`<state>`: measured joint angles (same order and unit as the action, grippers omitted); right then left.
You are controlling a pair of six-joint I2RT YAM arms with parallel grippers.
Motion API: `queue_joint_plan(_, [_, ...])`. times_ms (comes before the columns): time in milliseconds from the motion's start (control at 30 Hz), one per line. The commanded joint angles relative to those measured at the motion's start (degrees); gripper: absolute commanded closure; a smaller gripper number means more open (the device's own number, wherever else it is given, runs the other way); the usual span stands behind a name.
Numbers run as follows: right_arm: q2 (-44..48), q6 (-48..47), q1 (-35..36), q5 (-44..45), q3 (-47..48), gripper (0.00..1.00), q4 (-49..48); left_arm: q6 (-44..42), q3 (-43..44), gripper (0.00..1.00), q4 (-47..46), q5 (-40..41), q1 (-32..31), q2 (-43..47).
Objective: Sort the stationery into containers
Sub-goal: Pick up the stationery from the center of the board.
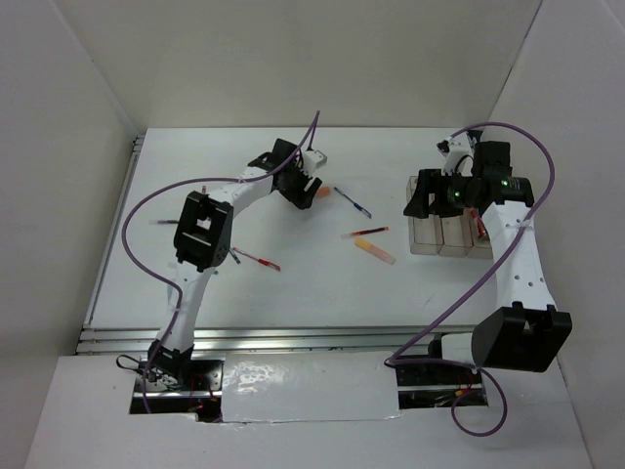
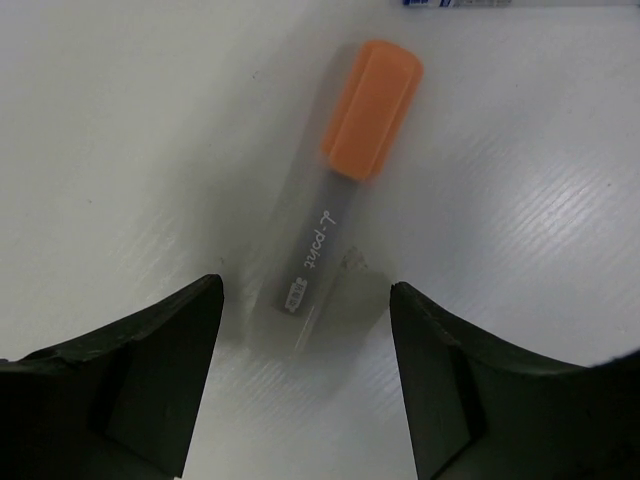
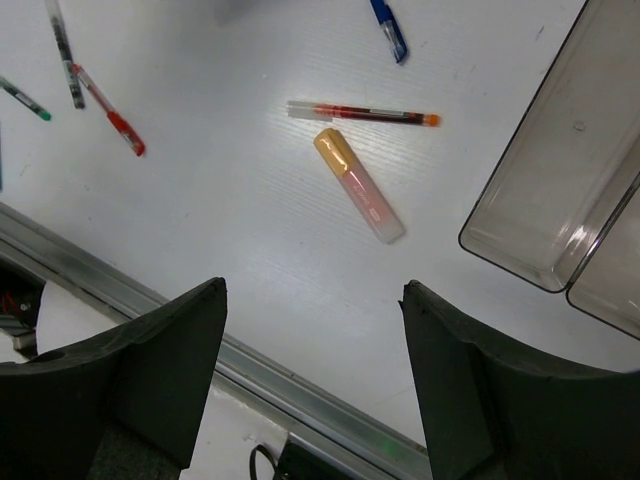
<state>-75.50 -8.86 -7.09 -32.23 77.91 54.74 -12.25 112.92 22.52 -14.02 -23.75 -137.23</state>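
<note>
Currently on hand, item by item:

1. Left tool (image 2: 305, 290): jaws apart and low over the counter (image 2: 120, 130). They straddle the tail of the orange marker (image 2: 345, 190) without touching it. I judge they are lined up to close across the barrel.
2. Orange marker: lies flat, cap pointing away from me. Its pale tail end fades into the counter and is hard to trace.
3. Right tool (image 3: 312, 300): jaws apart with nothing between them, held high beside the bins (image 3: 540, 190). I judge it is waiting there.
4. Loose on the counter between my arms: a yellow-pink marker (image 3: 358, 184), just beside a red pen (image 3: 360, 112), and a blue pen (image 3: 390, 28) cut off by the frame edge.
5. Bins: the one compartment I see into looks bare. The others are cut off, and from above my right arm partly covers them, but I can see something red in the rightmost one.
</note>
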Motion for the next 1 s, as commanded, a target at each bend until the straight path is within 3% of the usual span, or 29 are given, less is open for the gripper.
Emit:
queue_joint_plan(0, [1.68,1.04,0.5,-2.05,-0.3,0.23,-3.32,-0.41,3.26,0.21,-0.21,0.58,-0.42,-1.37])
queue_joint_plan(200, [1.85,1.66,0.68,-3.71,-0.56,0.23,-4.73,0.99,3.45,0.43,2.61,-0.65,-0.6,-1.56])
queue_joint_plan(333, [2.2,3.85,1.38,-5.04,-1.62,0.24,-7.19,2.14,-4.0,0.58,1.65,-2.32,-0.95,2.57])
queue_joint_plan(367, [2.2,4.55,1.73,-5.39,-1.97,0.23,-7.89,2.4,-5.25,0.67,1.65,-3.11,-0.95,4.32])
queue_joint_plan(567, [2.03,14.03,4.89,-5.13,-6.45,0.22,-18.24,10.56,-16.4,0.9,-3.51,-9.08,0.01,15.21])
queue_joint_plan(633, [1.16,18.24,6.12,-6.09,-7.24,0.21,-20.19,19.6,-26.89,0.91,-10.88,-15.75,1.68,21.18])
queue_joint_plan(700, [0.1,22.72,6.74,-8.01,-7.94,0.19,-23.53,28.36,-36.84,0.92,-24.15,-20.58,2.74,30.76])
queue_joint_plan(767, [-1.74,24.67,9.37,-9.34,-7.6,0.17,-25.91,33.32,-41.18,0.93,-30.05,-22.1,2.48,37.63])
queue_joint_plan(967, [-8.77,29.95,15.26,-12.42,-2.07,0.12,-28.11,39.13,-43.4,0.97,-30.17,-19.38,0.02,45.55])
